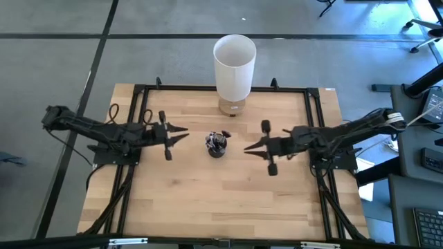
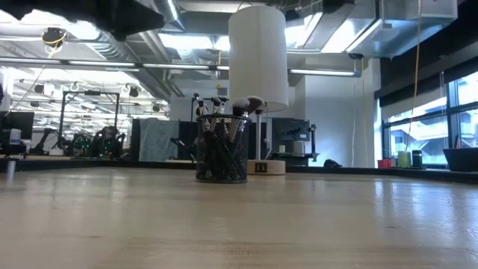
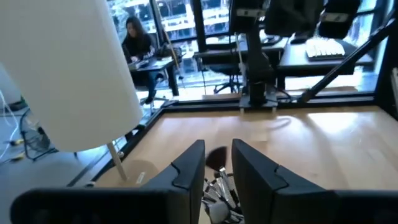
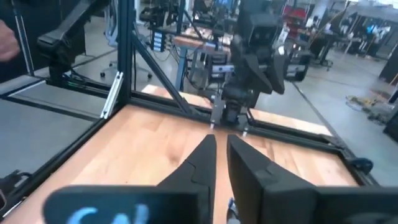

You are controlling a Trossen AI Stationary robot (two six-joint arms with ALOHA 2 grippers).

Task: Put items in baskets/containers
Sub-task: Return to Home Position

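A small dark mesh cup (image 1: 217,144) stands upright on its base at the middle of the table. Several makeup brushes (image 2: 222,112) stand in it with their bristle tips up. My left gripper (image 1: 185,131) hovers just left of the cup and points at it, fingers a narrow gap apart. In the left wrist view the brushes (image 3: 219,186) show below that gap between the fingers of my left gripper (image 3: 218,155). My right gripper (image 1: 245,148) hovers just right of the cup, shut and holding nothing. In its wrist view my right gripper (image 4: 221,142) faces the left arm.
A tall white cylindrical lamp (image 1: 234,64) on a wooden base stands behind the cup, near the table's far edge. A black frame (image 1: 142,93) runs along the table's sides. Bare wood (image 1: 221,197) lies toward the near edge. A person sits far off in the room (image 3: 138,38).
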